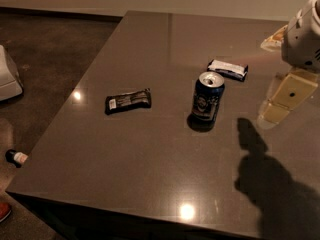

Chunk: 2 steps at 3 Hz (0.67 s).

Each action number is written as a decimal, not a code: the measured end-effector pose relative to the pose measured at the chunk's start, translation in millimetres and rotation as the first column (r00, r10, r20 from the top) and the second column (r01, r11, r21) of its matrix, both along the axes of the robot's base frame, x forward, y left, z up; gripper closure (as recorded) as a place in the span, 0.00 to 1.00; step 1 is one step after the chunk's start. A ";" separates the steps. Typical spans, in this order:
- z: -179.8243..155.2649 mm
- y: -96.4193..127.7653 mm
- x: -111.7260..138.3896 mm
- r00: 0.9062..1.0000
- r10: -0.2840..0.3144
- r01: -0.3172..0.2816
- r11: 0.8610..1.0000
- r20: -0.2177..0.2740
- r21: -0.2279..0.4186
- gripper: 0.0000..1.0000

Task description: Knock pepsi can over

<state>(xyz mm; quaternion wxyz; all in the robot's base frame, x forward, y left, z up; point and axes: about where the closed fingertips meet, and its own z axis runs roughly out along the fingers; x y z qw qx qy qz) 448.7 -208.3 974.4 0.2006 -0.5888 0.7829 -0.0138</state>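
One claw (289, 95) is in view at the right edge, pale and blocky under the white arm (304, 36), hanging well above the table (150, 159). Its fingers are wide apart. It grips nothing, and it sits to the right of the can (207, 98), clearly apart from it.

The can stands upright near the middle of the table, silver top up, so the knock is not yet done.

Several things could go wrong:
- A push low on the can would likely slide it across the glossy top instead of tipping it.
- A pass too high would miss the rim altogether.
- A sweep angled toward the back could catch the white-labelled snack bar (228, 69) lying just behind the can.
- A hard hit could send the can rolling toward the table's left edge, past the black snack bar (128, 101).
- The top looks opened, so a spill is possible, though I cannot see whether anything is inside.

Counted: one claw, one can, two snack bars, one table, and one small bottle (16, 157) on the floor to the left.
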 end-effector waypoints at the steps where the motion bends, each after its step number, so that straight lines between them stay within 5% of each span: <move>1: -9.6 7.3 10.4 1.000 -0.010 0.009 0.995 0.011 0.098 0.00; 2: -25.1 16.6 21.9 1.000 0.000 -0.004 0.980 0.022 0.197 0.00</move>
